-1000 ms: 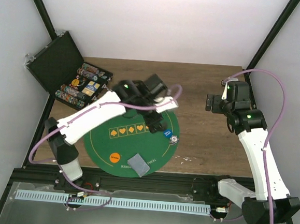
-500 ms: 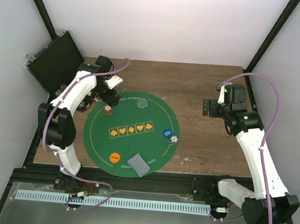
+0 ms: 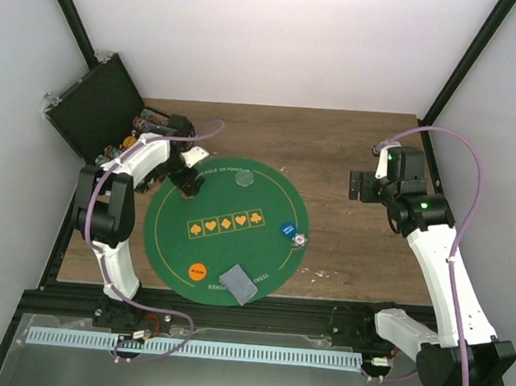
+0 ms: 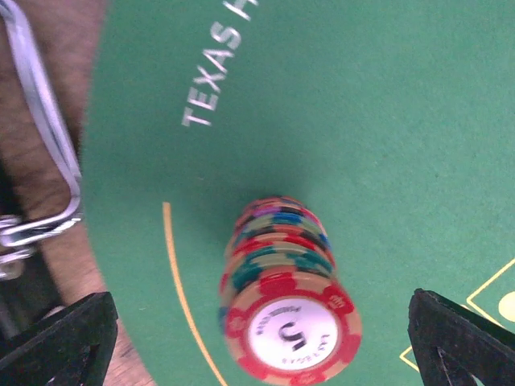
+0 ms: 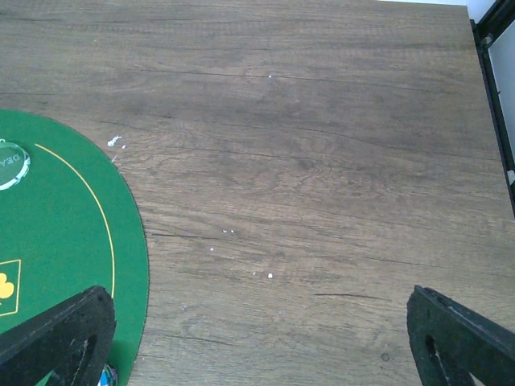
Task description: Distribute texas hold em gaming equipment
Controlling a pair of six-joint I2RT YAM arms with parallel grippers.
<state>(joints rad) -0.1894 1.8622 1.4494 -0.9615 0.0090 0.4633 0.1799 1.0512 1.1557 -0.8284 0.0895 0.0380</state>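
Chip stack [image 4: 286, 310] stands upright on the green felt mat [image 3: 227, 249], at about 10 o'clock just inside the gold border line; likely one player's seat, so a stake belongs there; left end effector [image 3: 188, 179] hangs right over it, fingers spread fully, one on each side of the stack with felt showing in both gaps, gripping nothing; reads as a release or a pre-grasp, cannot tell which.

Other pieces are spread round the rim, apparently one per position: clear-grey disc [image 3: 244, 180] at 12 o'clock; blue disc [image 3: 286, 229] and white disc [image 3: 299, 241] touching or nearly so at 3 o'clock; orange disc [image 3: 197, 271] at 7 o'clock; card deck [image 3: 238, 283], grey-blue backs up, at 6 o'clock, overhanging the mat edge.

Open case [image 3: 94, 113] with more chips sits off the mat at 10 o'clock, close to the left arm as supply.

Right end effector [image 3: 357, 185] is parked wide apart and empty over the bare worktop [image 5: 322, 161] at 3 o'clock, clear of the mat.
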